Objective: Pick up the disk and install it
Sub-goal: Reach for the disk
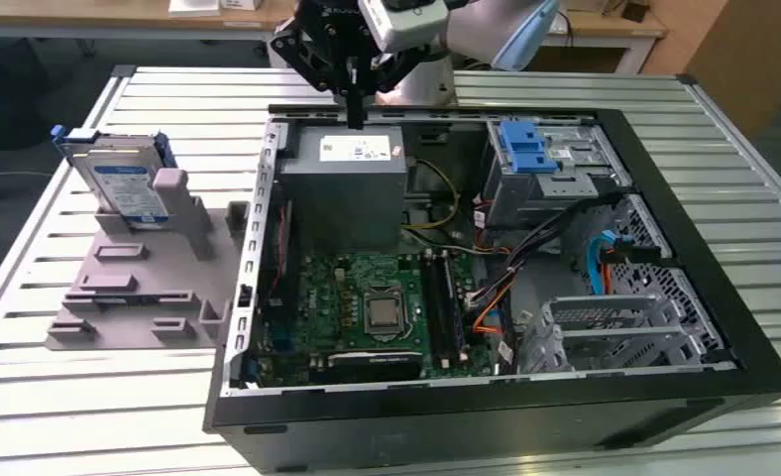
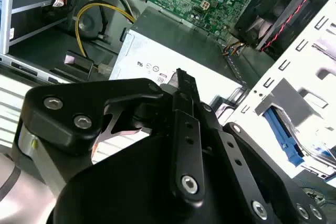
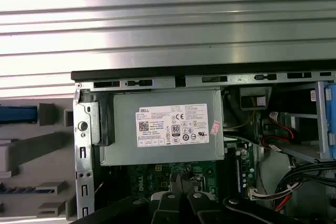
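Note:
The disk (image 1: pixel 121 185) stands on edge in a grey holder (image 1: pixel 146 288) on the exterior view's left, its blue-and-white label facing out and blue rails along its edges. My gripper (image 1: pixel 355 117) hangs over the far rim of the open computer case (image 1: pixel 497 421), just above the large grey metal box (image 1: pixel 347 188) with a white sticker. It is well apart from the disk. In both wrist views the black fingers (image 2: pixel 181 85) (image 3: pixel 181 182) are pressed together with nothing between them. Below them lies the grey box (image 3: pixel 168 129).
A silver drive cage with a blue latch (image 1: pixel 540 159) sits at the case's far corner on the exterior view's right. The green motherboard (image 1: pixel 378 307), cables and a second cage (image 1: pixel 615 327) lie in the case. All rests on a slatted metal table (image 1: pixel 86 397).

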### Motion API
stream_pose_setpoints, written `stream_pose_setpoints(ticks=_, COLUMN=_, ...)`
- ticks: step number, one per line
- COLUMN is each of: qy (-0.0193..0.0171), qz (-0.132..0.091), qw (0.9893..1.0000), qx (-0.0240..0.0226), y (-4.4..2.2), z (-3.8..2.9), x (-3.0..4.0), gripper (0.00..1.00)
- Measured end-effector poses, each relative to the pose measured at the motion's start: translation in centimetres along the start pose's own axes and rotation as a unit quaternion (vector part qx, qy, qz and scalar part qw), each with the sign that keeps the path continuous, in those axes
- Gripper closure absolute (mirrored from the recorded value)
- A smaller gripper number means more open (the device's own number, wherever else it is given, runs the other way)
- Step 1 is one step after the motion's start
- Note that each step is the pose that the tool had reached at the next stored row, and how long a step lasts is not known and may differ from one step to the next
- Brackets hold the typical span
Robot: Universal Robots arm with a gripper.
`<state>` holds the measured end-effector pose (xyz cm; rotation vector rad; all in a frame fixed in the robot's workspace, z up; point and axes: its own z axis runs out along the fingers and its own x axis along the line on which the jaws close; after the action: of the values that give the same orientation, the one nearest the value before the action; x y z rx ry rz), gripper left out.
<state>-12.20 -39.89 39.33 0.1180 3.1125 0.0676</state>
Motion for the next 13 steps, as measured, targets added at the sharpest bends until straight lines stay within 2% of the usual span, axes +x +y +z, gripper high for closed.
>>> stream_pose_setpoints(ticks=7, qy=0.0, qz=0.0, qw=1.0, qx=0.0, y=0.0, z=0.0, x=0.05, gripper=0.89)
stream_pose_setpoints(ticks=13, qy=0.0, qz=0.0, qw=1.0, qx=0.0, y=0.0, z=-0.01, x=0.49, gripper=0.89)
